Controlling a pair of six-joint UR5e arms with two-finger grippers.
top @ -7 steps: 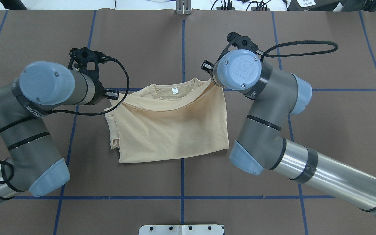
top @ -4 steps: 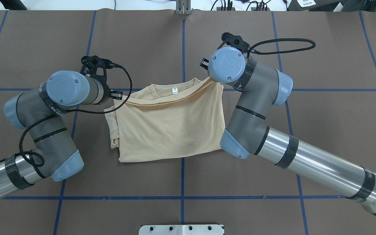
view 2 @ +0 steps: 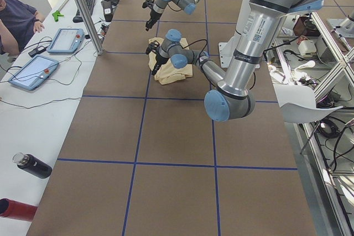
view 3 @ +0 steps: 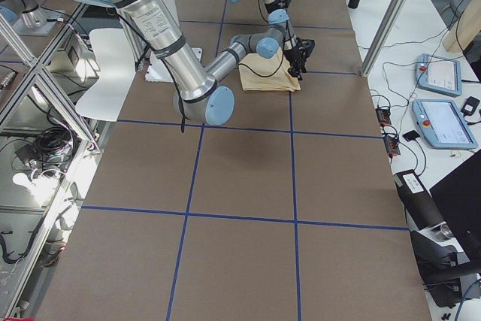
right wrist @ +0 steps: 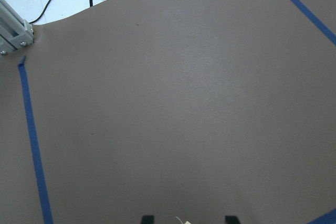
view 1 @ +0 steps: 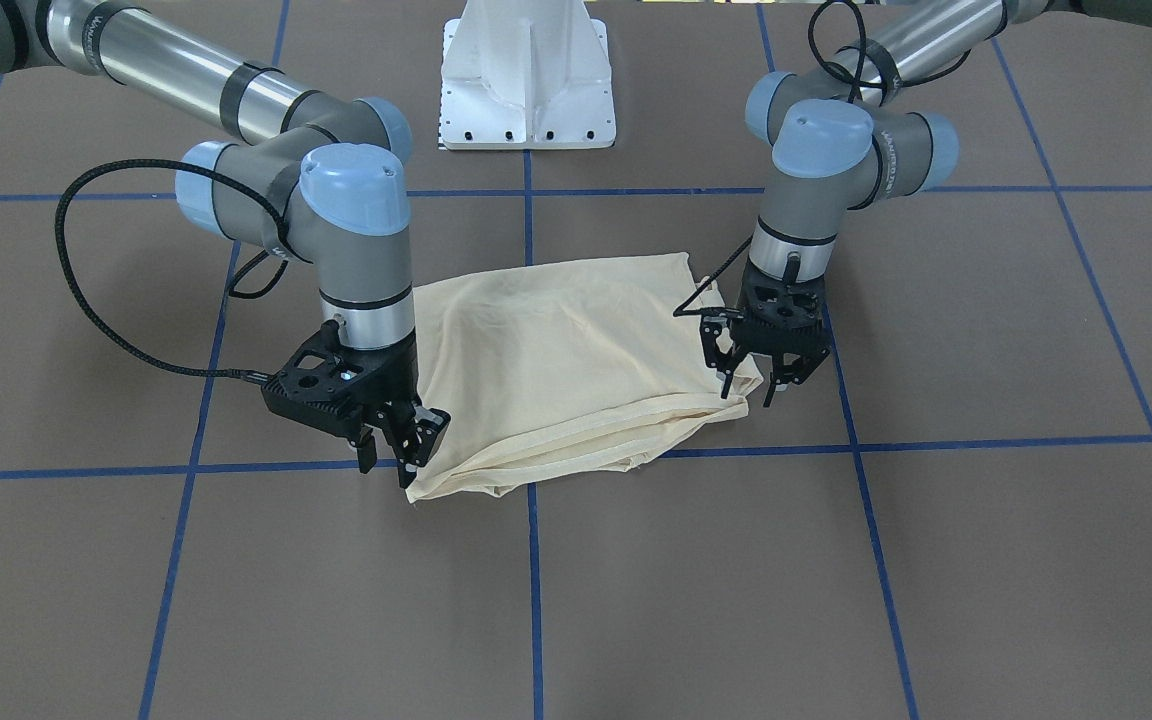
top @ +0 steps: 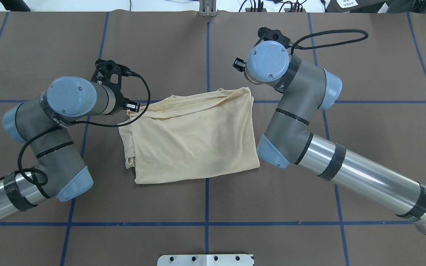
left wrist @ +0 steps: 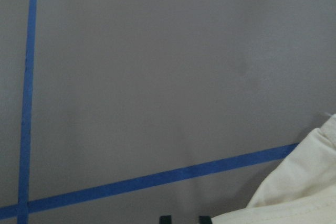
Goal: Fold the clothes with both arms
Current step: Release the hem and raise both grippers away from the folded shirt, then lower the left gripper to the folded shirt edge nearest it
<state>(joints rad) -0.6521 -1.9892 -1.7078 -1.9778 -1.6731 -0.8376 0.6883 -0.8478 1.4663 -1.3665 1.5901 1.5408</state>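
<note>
The pale cream-yellow shirt (top: pixel 194 136) lies folded on the brown table, its far edges stacked over the collar; label and print are hidden. In the front view the shirt (view 1: pixel 566 370) lies flat between both grippers. My left gripper (view 1: pixel 751 392) is open beside the shirt's corner, fingers spread and holding nothing; from overhead it (top: pixel 133 107) sits at the shirt's far left corner. Its wrist view shows cloth (left wrist: pixel 299 198) at the lower right. My right gripper (view 1: pixel 386 465) is open at the other far corner, clear of the cloth; from overhead it (top: pixel 239 64) is beyond the shirt.
The white pedestal base (view 1: pixel 526 80) stands at the robot's side of the table. Blue tape lines (top: pixel 206 207) grid the brown mat. An operators' bench with tablets (view 2: pixel 33 70) and a dark bottle (view 2: pixel 33 165) runs along the far side.
Both grippers laid the lifted shirt edge down over the collar, covering the label, and let go. The right gripper has moved away beyond the shirt; the left stays at the corner.
</note>
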